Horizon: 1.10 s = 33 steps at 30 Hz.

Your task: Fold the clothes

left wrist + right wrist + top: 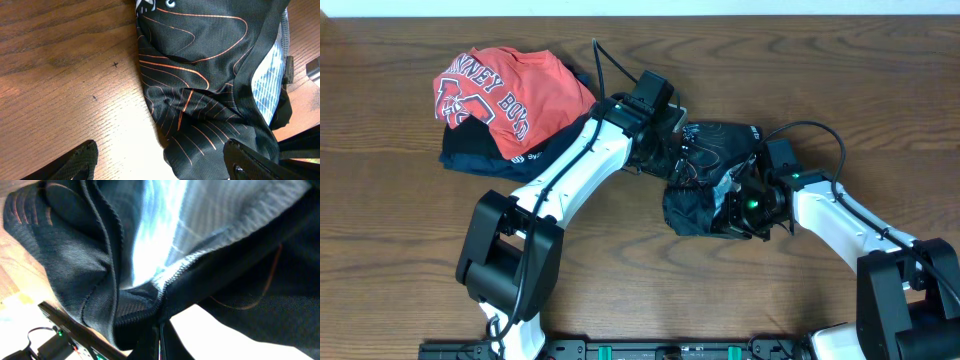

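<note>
The black jersey [692,212] lies crumpled in a heap right of the table's centre. In the left wrist view it [200,75] shows thin orange contour lines and a pale striped inner side. My left gripper [675,148] is at the heap's upper left edge. It is open [160,167], with one finger over bare wood and the other over the fabric's edge. My right gripper [740,200] is at the heap's right side. Its fingers [160,337] are shut on a hemmed edge of the jersey [90,255], which drapes around them.
A red T-shirt with white lettering [505,90] lies on a folded navy garment [480,155] at the back left. Bare wooden table [410,230] surrounds the heap. Cables run over both arms near the jersey.
</note>
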Each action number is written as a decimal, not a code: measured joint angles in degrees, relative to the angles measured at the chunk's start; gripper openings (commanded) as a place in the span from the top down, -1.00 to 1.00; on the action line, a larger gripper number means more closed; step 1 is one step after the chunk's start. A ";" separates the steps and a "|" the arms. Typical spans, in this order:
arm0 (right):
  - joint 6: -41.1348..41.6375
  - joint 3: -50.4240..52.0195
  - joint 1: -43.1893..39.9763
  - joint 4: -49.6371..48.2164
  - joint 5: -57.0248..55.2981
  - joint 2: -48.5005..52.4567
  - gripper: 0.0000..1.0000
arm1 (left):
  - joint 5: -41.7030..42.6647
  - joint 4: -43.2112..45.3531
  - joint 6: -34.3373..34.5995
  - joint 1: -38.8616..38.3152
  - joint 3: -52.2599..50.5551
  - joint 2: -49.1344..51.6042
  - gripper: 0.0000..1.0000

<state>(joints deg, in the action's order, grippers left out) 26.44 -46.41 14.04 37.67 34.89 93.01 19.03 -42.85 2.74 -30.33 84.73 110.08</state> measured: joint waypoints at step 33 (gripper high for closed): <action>-3.65 -2.56 -3.32 22.34 -34.95 -13.05 0.53 | 2.01 2.89 -1.31 -2.40 0.00 0.46 -0.98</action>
<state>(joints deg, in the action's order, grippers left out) 22.79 -48.97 10.72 60.01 -0.05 79.96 21.04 -39.97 1.43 -32.73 84.73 110.54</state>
